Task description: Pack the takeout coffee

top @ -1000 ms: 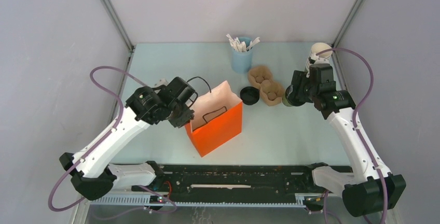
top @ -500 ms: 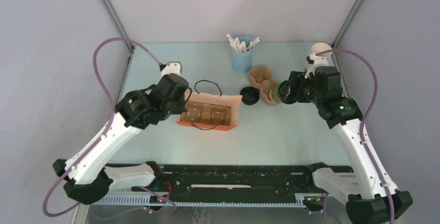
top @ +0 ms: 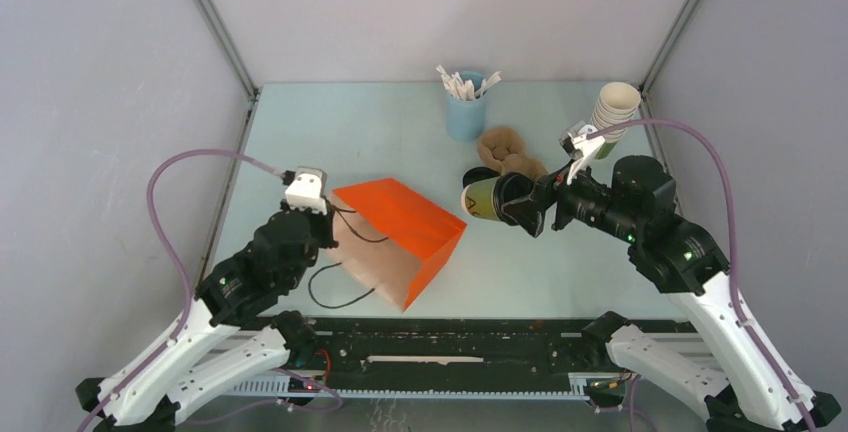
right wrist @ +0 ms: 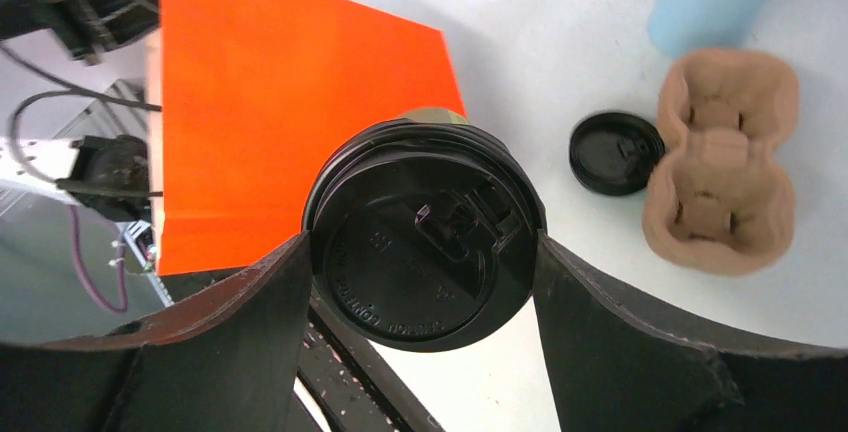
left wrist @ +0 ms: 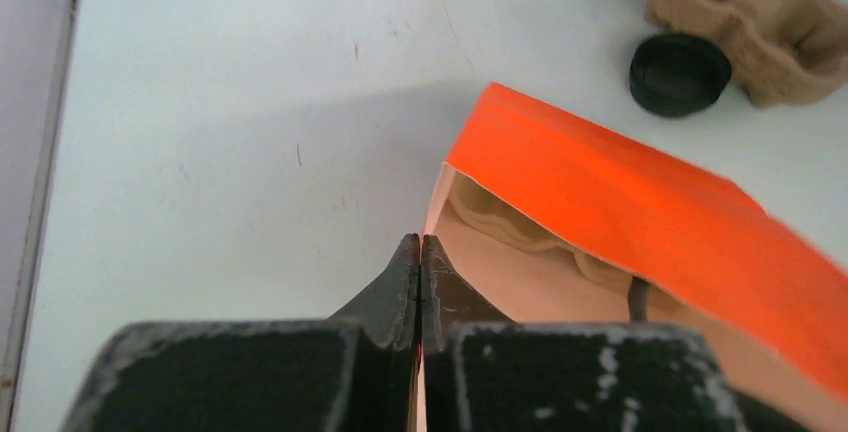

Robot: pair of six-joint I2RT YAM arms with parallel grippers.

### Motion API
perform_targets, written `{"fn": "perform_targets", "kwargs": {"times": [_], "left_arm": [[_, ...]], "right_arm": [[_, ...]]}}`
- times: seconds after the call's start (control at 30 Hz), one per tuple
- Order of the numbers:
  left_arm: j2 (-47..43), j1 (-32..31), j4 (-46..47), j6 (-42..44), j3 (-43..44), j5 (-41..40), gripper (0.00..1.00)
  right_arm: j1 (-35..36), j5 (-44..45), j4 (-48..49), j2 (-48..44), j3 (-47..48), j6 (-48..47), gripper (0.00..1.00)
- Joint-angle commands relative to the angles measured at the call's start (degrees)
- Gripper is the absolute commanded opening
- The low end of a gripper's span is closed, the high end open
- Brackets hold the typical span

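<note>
1. Held up on its side at centre-left of the top view is an orange bag (top: 400,222), its mouth turned towards the lower left and its black cord handles sticking out in the air.
2. From the left wrist view, a tan moulded carrier (left wrist: 500,227) sits inside the bag, just past the rim.
3. The left tool (left wrist: 420,252) has its fingers pressed flat together, tips right at the edge of the bag's mouth. The bag's paper is pinched between them.
4. The right tool (right wrist: 421,250) is clamped on the cup (top: 484,198), one finger on each side, just behind the rim of the black lid (right wrist: 400,282).
5. The cup is held sideways at centre-right of the top view, near the bag's upper right corner. Its base points at the bag and its lid faces back up the right arm.
6. Behind the cup, a second carrier (top: 505,152) rests on the surface with a loose lid (left wrist: 680,74) just beside it.
7. Further back, at top centre, a blue holder (top: 466,112) stands with white sticks in it.
8. A stack of cups (top: 612,112) stands in the upper right corner of the surface.
</note>
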Motion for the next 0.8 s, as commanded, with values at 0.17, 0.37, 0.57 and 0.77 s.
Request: {"fn": "perform_targets", "kwargs": {"times": [0.17, 0.37, 0.57, 0.77], "left_arm": [[-3.7, -0.1, 25.0, 0.1, -5.7, -10.6, 0.00], [-0.1, 0.0, 13.7, -13.4, -4.2, -23.8, 0.00], [2.4, 0.0, -1.5, -25.2, -1.0, -21.1, 0.00], [0.5, 0.0, -9.8, -34.6, -1.0, -18.6, 0.00]], "right_arm": [[5.6, 0.1, 3.1, 1.9, 6.7, -3.9, 0.64], [9.6, 2.0, 1.2, 6.1, 10.7, -4.2, 0.60], [14.0, 5.1, -1.0, 7.9, 13.3, -6.0, 0.60], [19.3, 7.6, -2.3, 8.0, 15.1, -10.8, 0.60]]}}
